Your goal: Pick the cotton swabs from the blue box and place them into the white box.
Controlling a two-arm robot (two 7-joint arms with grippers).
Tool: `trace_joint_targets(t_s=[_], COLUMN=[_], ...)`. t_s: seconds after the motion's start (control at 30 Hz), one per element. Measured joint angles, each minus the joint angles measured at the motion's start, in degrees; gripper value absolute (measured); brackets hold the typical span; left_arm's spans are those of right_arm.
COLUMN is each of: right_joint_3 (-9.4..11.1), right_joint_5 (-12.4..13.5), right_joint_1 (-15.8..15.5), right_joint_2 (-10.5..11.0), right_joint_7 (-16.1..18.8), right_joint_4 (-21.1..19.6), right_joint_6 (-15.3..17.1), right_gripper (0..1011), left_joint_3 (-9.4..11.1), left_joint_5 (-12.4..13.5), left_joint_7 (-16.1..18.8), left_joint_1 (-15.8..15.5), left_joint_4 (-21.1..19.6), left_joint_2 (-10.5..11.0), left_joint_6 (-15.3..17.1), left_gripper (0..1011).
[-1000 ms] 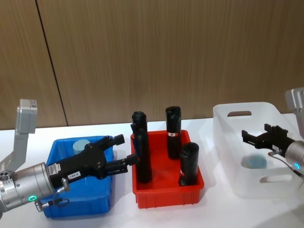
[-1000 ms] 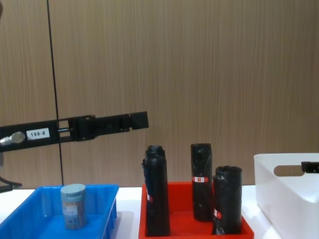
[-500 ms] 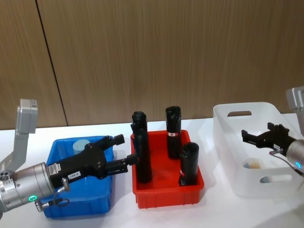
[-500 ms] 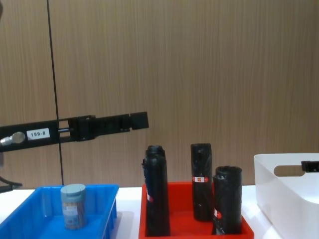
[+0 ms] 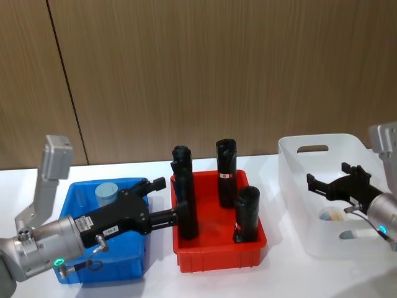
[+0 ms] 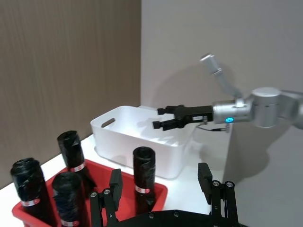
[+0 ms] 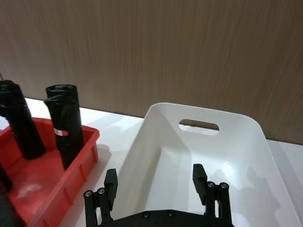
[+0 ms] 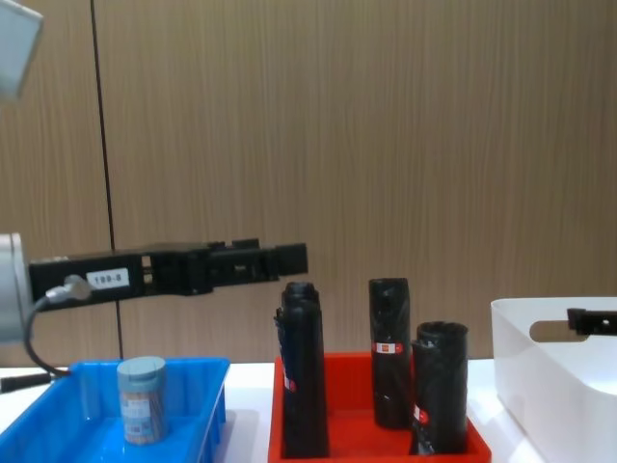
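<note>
Blue box [image 5: 111,273] lies under my wide-spread left pincer [image 5: 170,198], a cotton swabs jar [image 5: 107,192] beside it; black rolls [image 5: 186,186] in the red bin [image 5: 217,257] crowd its tips. My right pincer [image 5: 327,176], wide too, hangs over the white box [image 5: 293,180].

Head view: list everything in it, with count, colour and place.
blue box: one, blue, table's left.
cotton swabs: two jars, grey-blue lids; one upright in the blue box, one dimly visible inside the white box.
red bin: one, red, centre.
black rolls: four, black with red-white labels, standing in the red bin.
white box: one, white, right.
table: one, white.
left gripper: black, fingers open, empty, over the blue box's right edge.
right gripper: black, fingers open, empty, over the white box.
</note>
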Motion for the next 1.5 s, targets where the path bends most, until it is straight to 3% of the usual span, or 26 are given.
trace_joint_targets(t_s=[1.07,1.27,1.5], right_joint_3=[-0.5,-0.6,-0.6], right_joint_5=[-0.4,-0.4,-0.4], right_joint_1=[-18.3,-21.0,-22.1], right_joint_2=[-0.6,-0.7,-0.7], right_joint_7=[-6.7,-7.7,-8.1], right_joint_4=[-23.9,-27.4,-28.8], right_joint_6=[-8.9,-10.2,-10.7], right_gripper=[1002,1001,1001], left_joint_3=[3.9,4.6,5.5], left_joint_5=[11.8,14.0,16.6], left_joint_7=[23.9,28.5,33.6], left_joint_1=[3.8,4.5,5.3], left_joint_4=[-6.6,-7.9,-9.4], left_joint_2=[-2.7,-3.2,-3.8], left_joint_6=[-3.4,-4.0,-4.8], left_gripper=[1004,1004,1004])
